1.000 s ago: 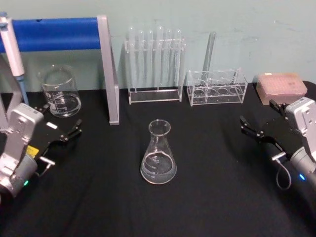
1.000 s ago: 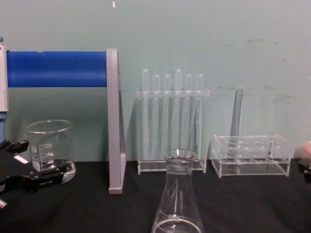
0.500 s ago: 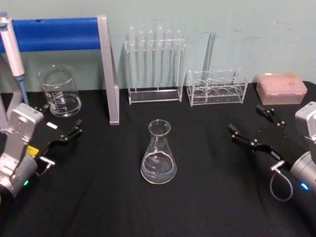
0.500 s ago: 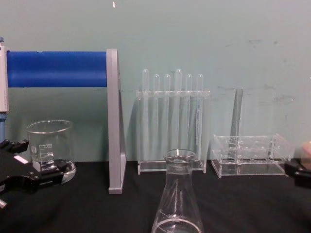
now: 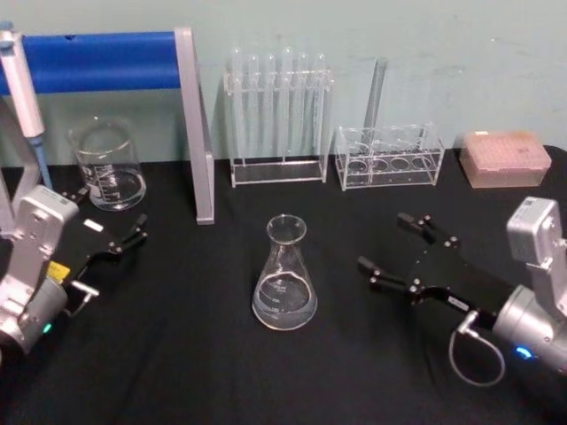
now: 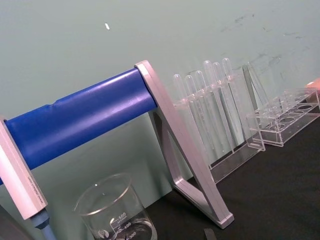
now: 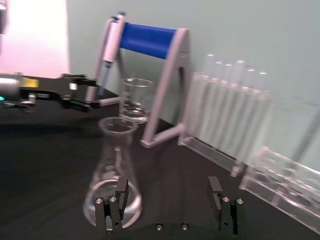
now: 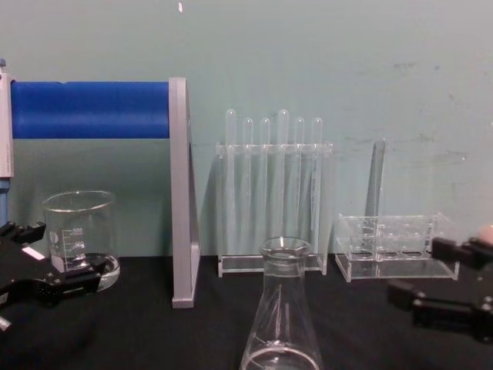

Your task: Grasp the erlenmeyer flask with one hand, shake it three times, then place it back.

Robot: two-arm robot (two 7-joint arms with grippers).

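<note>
The clear erlenmeyer flask (image 5: 284, 275) stands upright on the black table, near the middle. My right gripper (image 5: 384, 241) is open, a short way to the right of the flask and apart from it, with its fingers pointing toward the flask. In the right wrist view the flask (image 7: 114, 167) stands just beyond one of the fingers (image 7: 118, 199), off to the side of the gap. From the chest the flask (image 8: 281, 308) shows large at the bottom centre, with the right gripper (image 8: 416, 268) low at the right. My left gripper (image 5: 112, 211) rests open at the left, near the beaker.
A glass beaker (image 5: 108, 166) stands at the back left beside a blue-barred pipette stand (image 5: 193, 133) holding a pipette (image 5: 22, 88). A rack of test tubes (image 5: 279, 115), a low clear rack (image 5: 390, 158) and a pink tip box (image 5: 505, 158) line the back.
My right gripper has swung in from the right edge toward the flask, fingers spread. The left arm and the flask have not moved.
</note>
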